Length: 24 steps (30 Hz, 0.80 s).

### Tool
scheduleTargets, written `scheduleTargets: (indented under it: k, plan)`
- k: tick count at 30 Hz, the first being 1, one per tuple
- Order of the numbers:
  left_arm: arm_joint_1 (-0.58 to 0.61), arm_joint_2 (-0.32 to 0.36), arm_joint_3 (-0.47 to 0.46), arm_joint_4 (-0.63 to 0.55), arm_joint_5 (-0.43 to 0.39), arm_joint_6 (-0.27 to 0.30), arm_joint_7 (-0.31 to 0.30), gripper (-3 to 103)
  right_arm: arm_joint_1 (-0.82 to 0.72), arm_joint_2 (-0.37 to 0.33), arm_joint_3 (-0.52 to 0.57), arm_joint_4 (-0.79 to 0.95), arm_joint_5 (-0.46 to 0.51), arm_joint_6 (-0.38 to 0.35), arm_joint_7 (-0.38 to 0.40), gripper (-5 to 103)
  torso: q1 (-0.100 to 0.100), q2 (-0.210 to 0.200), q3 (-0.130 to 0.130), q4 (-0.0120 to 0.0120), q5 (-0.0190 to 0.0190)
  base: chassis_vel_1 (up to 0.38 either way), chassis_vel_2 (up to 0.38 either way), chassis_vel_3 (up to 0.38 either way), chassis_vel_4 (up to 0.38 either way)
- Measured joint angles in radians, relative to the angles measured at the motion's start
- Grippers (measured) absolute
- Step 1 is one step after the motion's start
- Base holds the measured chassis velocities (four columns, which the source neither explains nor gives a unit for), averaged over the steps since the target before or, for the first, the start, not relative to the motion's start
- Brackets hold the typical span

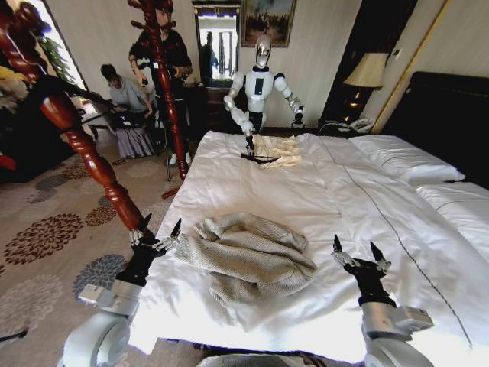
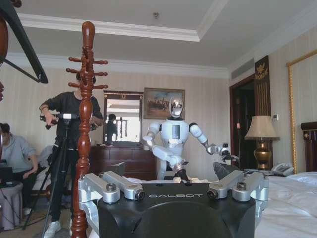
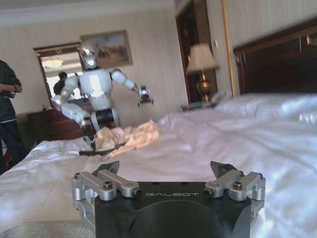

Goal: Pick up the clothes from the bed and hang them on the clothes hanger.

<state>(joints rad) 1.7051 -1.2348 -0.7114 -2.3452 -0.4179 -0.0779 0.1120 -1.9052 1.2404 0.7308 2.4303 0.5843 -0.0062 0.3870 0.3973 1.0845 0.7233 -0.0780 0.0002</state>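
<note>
The crumpled grey-beige jacket [image 1: 248, 256] is coarse, speckled knit, rough against the smooth matt white cotton duvet of the bed [image 1: 336, 191] (faintly creased). The turned reddish-brown wooden post [image 1: 80, 141] shines with glossy varnish. Both grippers' knuckles look like brushed metal on matt black plastic.

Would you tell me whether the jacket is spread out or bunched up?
Bunched up: the jacket lies in crumpled folds on the bed.

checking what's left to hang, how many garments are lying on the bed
2. The grey-beige jacket lies crumpled near the foot of the bed, between the open left hand and open right hand. A cream top lies at the far side. More may be hidden.
</note>
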Motion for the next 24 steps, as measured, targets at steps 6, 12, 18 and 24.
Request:
scheduleTargets:
  k: [6,12,18,24]
  plan:
    - [-0.004,-0.009,-0.008,0.005,-0.012,-0.002,-0.005,100,0.015,-0.025,-0.049,0.07,0.528,-0.239,0.303,100,0.0,0.0,0.0,-0.0001,-0.0001,0.0,0.0,0.0,0.0]
    - [0.002,-0.023,-0.015,-0.012,-0.015,0.001,-0.01,100,0.051,-0.019,-0.073,0.074,0.655,-0.272,0.342,100,0.0,0.0,0.0,0.0,-0.0002,0.0,0.0,0.0,0.0]
    - [0.026,-0.03,-0.042,-0.052,-0.024,0.006,-0.02,100,0.118,0.004,-0.086,0.016,0.751,-0.286,0.354,100,0.0,0.0,0.0,-0.0001,0.0,0.0,0.0,0.0,0.0]
    - [0.041,-0.043,-0.066,-0.081,-0.03,0.014,-0.026,100,0.185,0.01,-0.087,-0.096,0.796,-0.306,0.367,100,0.0,0.0,0.0,0.0,0.0,0.0,0.0,0.0,0.0]
